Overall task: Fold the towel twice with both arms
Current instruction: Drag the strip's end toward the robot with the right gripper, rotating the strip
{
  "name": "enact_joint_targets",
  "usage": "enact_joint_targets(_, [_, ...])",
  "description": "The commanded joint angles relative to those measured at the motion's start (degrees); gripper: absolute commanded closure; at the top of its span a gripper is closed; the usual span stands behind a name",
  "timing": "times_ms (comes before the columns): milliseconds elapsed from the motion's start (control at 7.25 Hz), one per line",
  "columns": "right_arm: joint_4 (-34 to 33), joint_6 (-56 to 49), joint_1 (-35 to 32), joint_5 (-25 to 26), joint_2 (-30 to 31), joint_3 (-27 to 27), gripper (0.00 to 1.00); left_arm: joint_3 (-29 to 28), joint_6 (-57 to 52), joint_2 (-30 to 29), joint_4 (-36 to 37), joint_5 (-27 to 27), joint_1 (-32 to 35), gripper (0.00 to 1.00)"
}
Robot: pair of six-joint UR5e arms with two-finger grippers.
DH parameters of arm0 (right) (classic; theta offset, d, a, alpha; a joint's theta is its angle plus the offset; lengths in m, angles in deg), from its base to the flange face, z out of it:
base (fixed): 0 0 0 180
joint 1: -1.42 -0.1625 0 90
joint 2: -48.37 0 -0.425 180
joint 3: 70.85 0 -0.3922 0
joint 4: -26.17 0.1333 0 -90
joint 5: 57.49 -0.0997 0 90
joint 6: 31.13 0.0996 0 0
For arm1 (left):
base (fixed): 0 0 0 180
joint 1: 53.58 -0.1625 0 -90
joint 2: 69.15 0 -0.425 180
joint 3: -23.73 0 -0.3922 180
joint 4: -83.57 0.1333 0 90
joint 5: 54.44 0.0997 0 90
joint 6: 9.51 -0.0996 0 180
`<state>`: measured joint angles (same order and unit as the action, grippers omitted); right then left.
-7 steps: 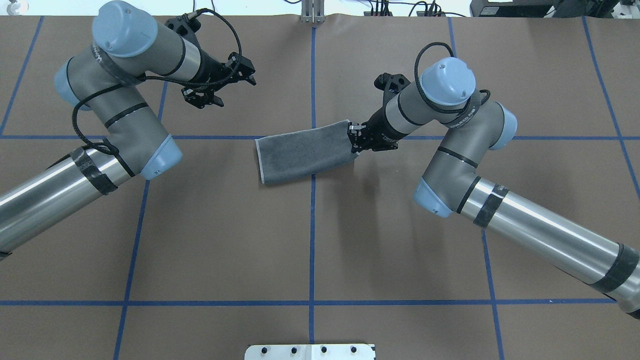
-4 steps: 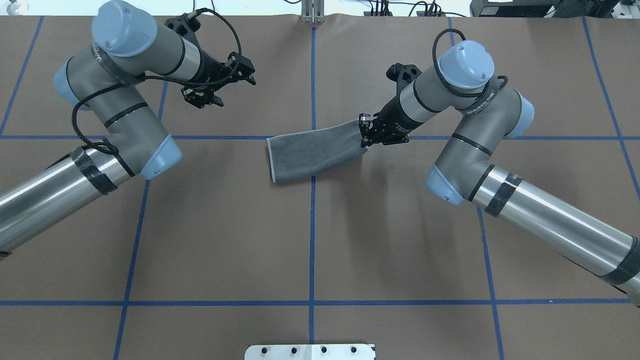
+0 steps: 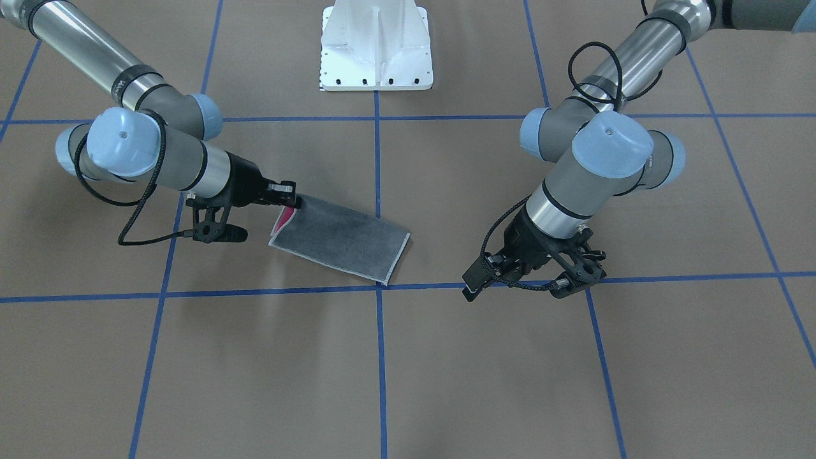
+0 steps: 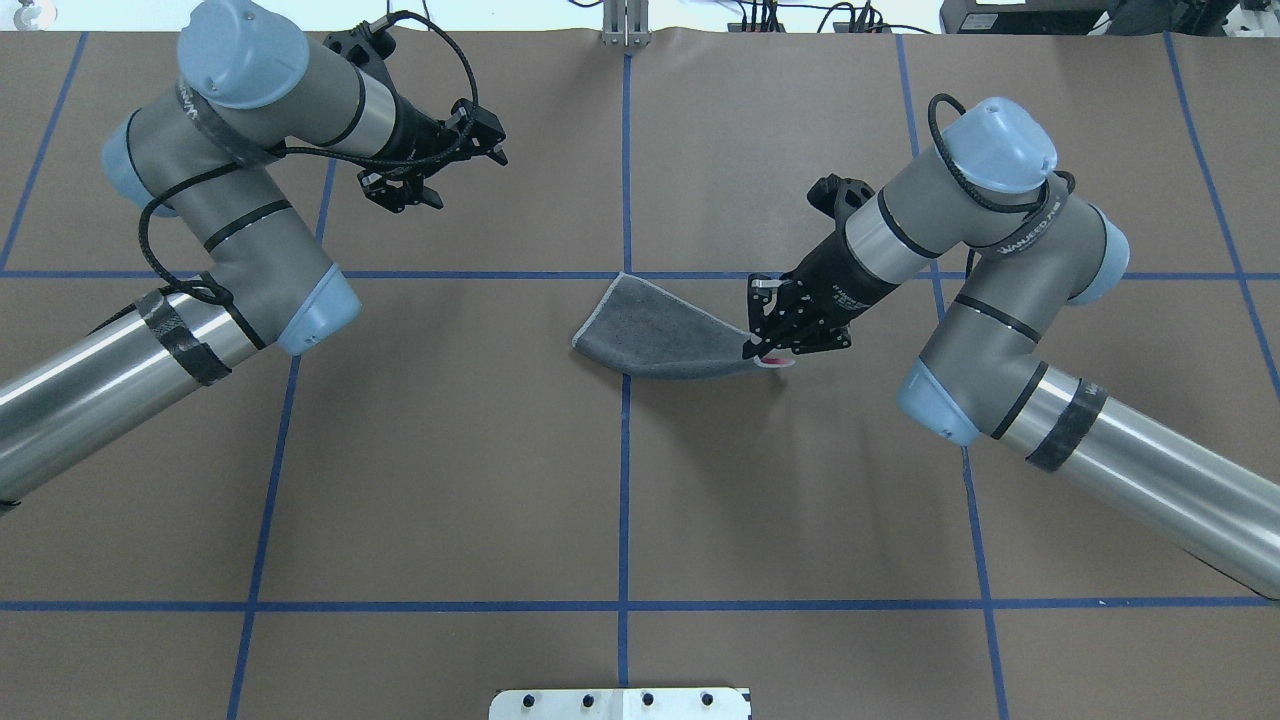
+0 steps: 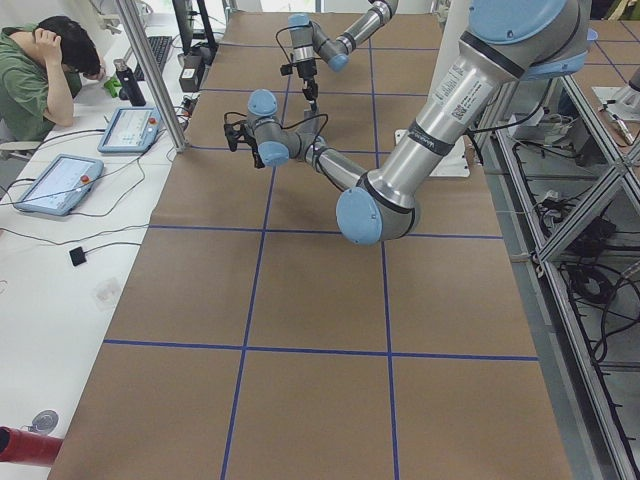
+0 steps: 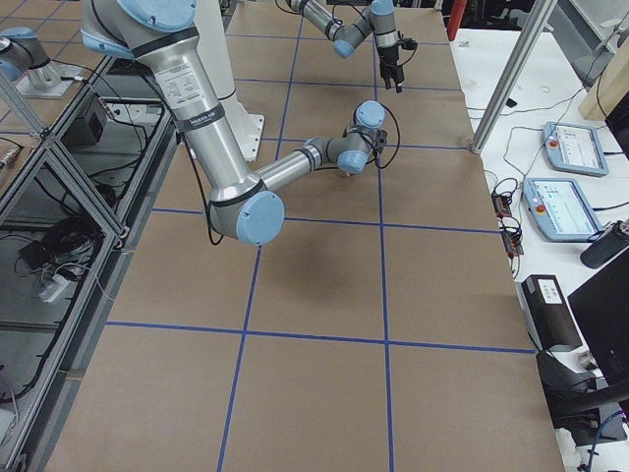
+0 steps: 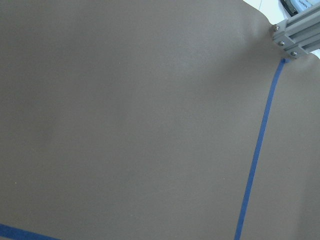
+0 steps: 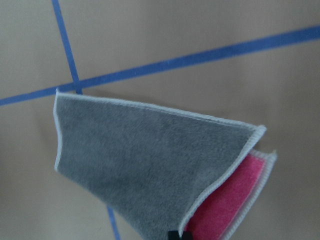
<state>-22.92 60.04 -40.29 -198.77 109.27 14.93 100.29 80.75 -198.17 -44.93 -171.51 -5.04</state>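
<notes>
The right gripper is clamped on one corner of the folded towel, grey face outward, pink visible at the grip. The towel straddles the central blue tape line. The left gripper has its jaws apart, well away from the towel.

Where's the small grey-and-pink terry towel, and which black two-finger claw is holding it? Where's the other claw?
Small grey-and-pink terry towel (image 4: 660, 338), overhead view, middle of its grey face.
Black right gripper (image 4: 762, 352), overhead view, fingertips pinching the towel's corner.
Black left gripper (image 4: 405, 195), overhead view, between its spread fingers.
</notes>
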Motion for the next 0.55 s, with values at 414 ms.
enact_joint_targets(414, [0.0, 8.1, 12.8, 6.0, -1.8, 4.9, 1.00, 0.0, 0.0, 0.0, 0.0, -0.1, 0.6, 0.01])
